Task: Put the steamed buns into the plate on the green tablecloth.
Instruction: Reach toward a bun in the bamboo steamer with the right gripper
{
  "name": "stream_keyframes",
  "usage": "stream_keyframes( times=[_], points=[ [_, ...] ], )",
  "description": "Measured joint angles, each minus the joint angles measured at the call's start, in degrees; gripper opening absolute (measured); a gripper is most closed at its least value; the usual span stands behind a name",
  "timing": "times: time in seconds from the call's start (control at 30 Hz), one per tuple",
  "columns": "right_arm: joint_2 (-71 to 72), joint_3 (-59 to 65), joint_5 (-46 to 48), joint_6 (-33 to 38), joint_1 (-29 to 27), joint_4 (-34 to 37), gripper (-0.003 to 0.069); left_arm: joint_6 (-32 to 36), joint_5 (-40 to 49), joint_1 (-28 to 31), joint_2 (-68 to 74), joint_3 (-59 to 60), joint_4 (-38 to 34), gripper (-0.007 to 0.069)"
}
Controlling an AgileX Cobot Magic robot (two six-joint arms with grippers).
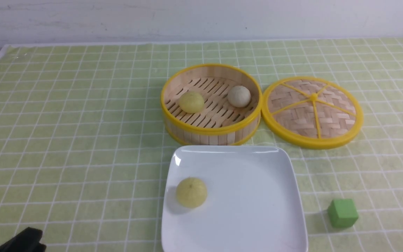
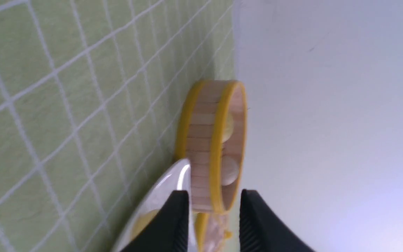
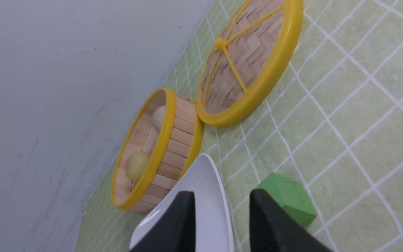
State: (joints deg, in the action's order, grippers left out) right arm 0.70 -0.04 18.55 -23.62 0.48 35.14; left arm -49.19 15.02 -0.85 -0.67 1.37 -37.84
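While dome-up on plate — yellow bun

Lab-like staged tabletop: gridded green tablecloth, bare white wall.

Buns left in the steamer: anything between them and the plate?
Only the near wall of the steamer: the yellow bun and the off-white bun sit behind it, so they must go up and over. The lid lies off to the side. The plate holds a third bun at its left, the rest bare.

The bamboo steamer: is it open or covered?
Open: the steamer has its woven lid lying beside it; two buns show inside.
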Motion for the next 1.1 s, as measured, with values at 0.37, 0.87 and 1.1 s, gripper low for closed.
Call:
stream_keyframes(
  times=[0.37, 0.87, 1.1],
  points=[
    [-17.8, -26.9, 21.3, 11.1, 0.0, -20.9, -0.001, 30.4, 11.1, 0.0, 9.2, -20.4, 1.3, 0.0029],
    [-69.1, -40.5, 43.9, 52.1, 0.9, 9.2, 0.0012, 58.0, 34.6, 0.0, 53.1, -34.1, 6.4, 0.0002],
    [-83.6, -51.9, 46.4, 60.6, 8.3, 18.3, 0.0029, 59.2, 37.7, 0.0, 61.7, -42.8, 10.4, 0.0002]
  ],
)
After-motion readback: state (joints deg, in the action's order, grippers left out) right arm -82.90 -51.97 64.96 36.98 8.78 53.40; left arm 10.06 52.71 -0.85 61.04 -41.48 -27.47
